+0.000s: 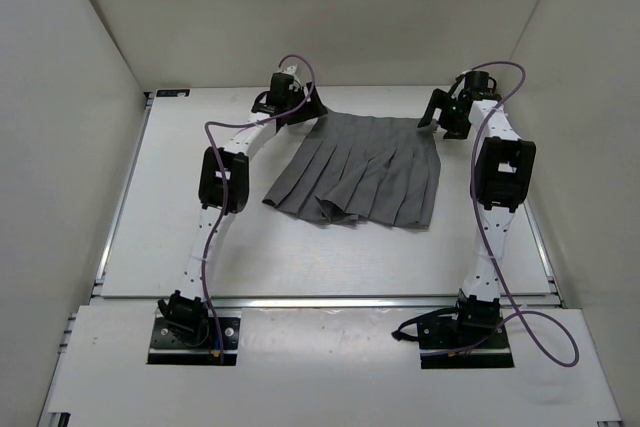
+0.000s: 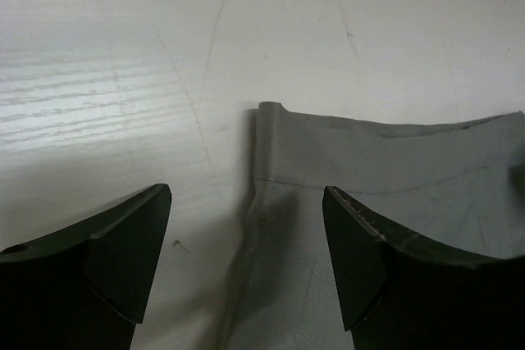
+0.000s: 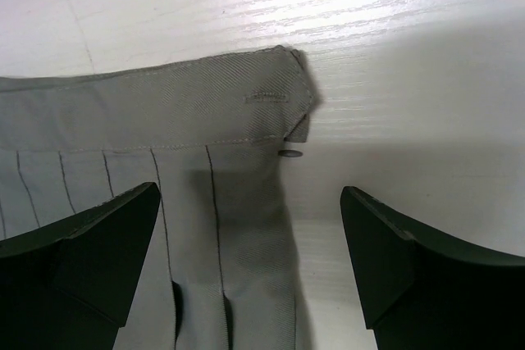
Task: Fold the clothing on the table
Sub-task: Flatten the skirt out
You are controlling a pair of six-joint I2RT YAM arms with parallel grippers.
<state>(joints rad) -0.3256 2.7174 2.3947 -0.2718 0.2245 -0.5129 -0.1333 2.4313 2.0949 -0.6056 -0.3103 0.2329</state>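
Two clothing (image 1: pixel 365 167) corners — one between left fingers (image 2: pixel 123 260), one between right fingers (image 3: pixel 90 260), spread, ungripped.

The soft pleated fabric skirt (image 1: pixel 360 172) is plain mid-grey, with darker pleat lines fanning toward six o'clock and matching stitching on its waistband (image 3: pixel 164 108). The flat rectangular tabletop (image 1: pixel 300 257) is white and faintly grained, with a dark mark (image 1: pixel 172 93) at its eleven o'clock corner. The slim jointed left arm (image 1: pixel 203 247) and right arm (image 1: pixel 487 247) are white with black joints and purple cables (image 1: pixel 545 342).
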